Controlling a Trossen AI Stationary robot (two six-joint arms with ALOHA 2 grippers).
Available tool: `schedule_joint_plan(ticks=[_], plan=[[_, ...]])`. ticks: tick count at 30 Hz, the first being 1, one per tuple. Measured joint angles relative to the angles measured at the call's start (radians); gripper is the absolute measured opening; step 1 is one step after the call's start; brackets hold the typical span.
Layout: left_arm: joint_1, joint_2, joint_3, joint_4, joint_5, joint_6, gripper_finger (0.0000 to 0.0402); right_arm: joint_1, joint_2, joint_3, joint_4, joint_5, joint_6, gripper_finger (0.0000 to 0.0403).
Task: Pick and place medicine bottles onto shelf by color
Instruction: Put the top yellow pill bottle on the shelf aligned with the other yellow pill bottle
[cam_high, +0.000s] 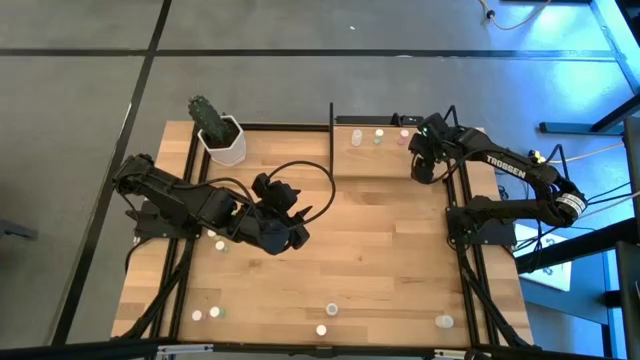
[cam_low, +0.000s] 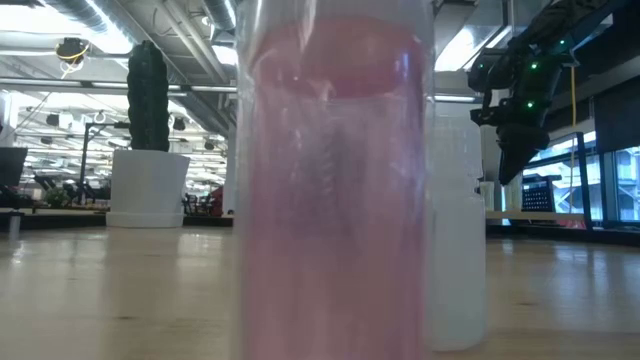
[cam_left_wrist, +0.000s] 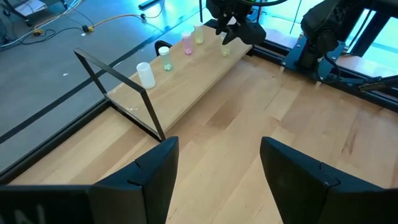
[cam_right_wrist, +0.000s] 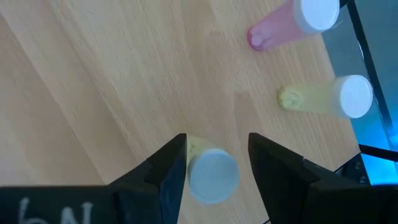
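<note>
The shelf (cam_high: 350, 160) stands at the table's far side, right of the middle. On it a whitish bottle (cam_left_wrist: 145, 74), a green one (cam_left_wrist: 165, 59), a pink one (cam_right_wrist: 283, 25) and a yellowish one (cam_right_wrist: 323, 96) stand upright on their bases in a row. My right gripper (cam_right_wrist: 216, 140) is over the shelf's right end, open and pointing steeply down. Its fingers flank another yellowish white-capped bottle (cam_right_wrist: 211, 174), which stands upright on the board. My left gripper (cam_left_wrist: 217, 180) hangs open and empty above the table's middle (cam_high: 292, 232). My right gripper's fingers come from above on either side of the yellowish bottle's cap (cam_right_wrist: 211, 174). A gap shows between the cap and one finger (cam_right_wrist: 261, 162). Whether the other finger (cam_right_wrist: 174, 165) touches the bottle I cannot tell. The bottle stands upright on the shelf board.
A white pot with a cactus (cam_high: 220, 135) stands at the far left corner. Loose bottles stand on the table near the left arm (cam_high: 220, 245) and along the near edge (cam_high: 205, 314) (cam_high: 332, 309) (cam_high: 444, 321). A pink bottle (cam_low: 335, 180) fills the low view.
</note>
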Motion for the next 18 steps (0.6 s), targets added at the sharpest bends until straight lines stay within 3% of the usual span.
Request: schedule_joint_plan(ticks=[18], plan=[[0.000, 0.000, 0.000, 0.000, 0.000, -0.002, 0.0220, 0.001, -0.032, 0.043, -0.024, 0.000, 0.061, 0.0173]])
